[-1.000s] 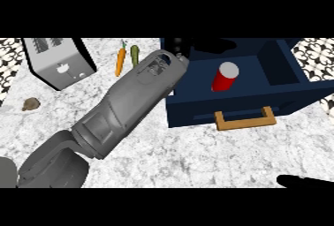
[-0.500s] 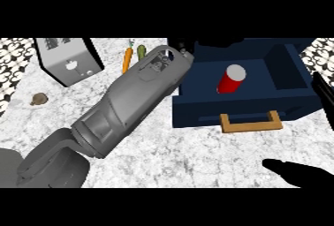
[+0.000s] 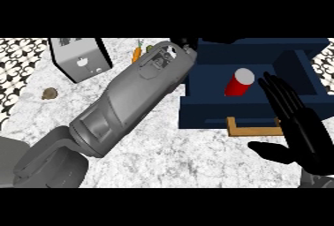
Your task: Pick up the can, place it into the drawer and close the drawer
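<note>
A red can (image 3: 239, 83) with a white top lies inside the open navy drawer (image 3: 202, 115), leaning toward its middle. My right hand (image 3: 301, 128) is open, fingers straight and pointing up, and it covers the right end of the drawer's wooden handle (image 3: 246, 131); its thumb sticks out left below the handle. It stands just right of the can without touching it. My left forearm (image 3: 130, 99) runs diagonally from the lower left to the drawer's back left corner. Only a bit of the left hand (image 3: 186, 43) shows there.
A silver toaster (image 3: 79, 59) stands at the back left, with an orange carrot (image 3: 136, 54) beside it. A small brown lump (image 3: 49, 93) lies on the marble counter (image 3: 163, 150) at the left. Patterned tiles (image 3: 12, 79) border the counter's left side.
My right hand has come up from the lower right edge to the drawer's front, fingers spread upward. The left arm and the can have stayed where they were.
</note>
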Robot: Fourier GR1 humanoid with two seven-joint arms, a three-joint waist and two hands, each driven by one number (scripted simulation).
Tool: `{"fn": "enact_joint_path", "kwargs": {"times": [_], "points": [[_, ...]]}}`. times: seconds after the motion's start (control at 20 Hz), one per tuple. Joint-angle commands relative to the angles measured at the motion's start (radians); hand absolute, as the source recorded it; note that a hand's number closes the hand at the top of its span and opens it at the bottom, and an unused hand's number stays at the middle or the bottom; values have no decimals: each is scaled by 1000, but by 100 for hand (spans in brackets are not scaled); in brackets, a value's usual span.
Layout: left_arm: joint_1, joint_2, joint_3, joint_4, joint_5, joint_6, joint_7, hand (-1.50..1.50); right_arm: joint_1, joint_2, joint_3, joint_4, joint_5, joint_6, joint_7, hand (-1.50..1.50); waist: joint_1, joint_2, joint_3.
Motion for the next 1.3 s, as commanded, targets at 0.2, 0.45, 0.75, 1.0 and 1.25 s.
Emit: {"fn": "enact_joint_path", "kwargs": {"times": [0.2,0.45,0.75,1.0,1.25], "points": [[55,106,-1,-120,-49,-26,101,-150,-80,75,-1,307,123,-207,-49,-150,32,-10,0],[171,178,-14,-256,-81,-29,123,-150,-133,80,-43,492,136,-308,-107,-150,41,-10,0],[141,289,-39,-396,-107,-32,285,-150,-262,122,-64,701,215,-408,-84,-150,63,-11,0],[246,354,-54,-504,-120,-48,299,-150,-347,106,-111,859,247,-483,-99,-150,75,-9,1],[280,374,-32,-539,-124,-52,315,-150,-510,101,-163,1034,268,-567,-110,-150,66,2,1]]}}
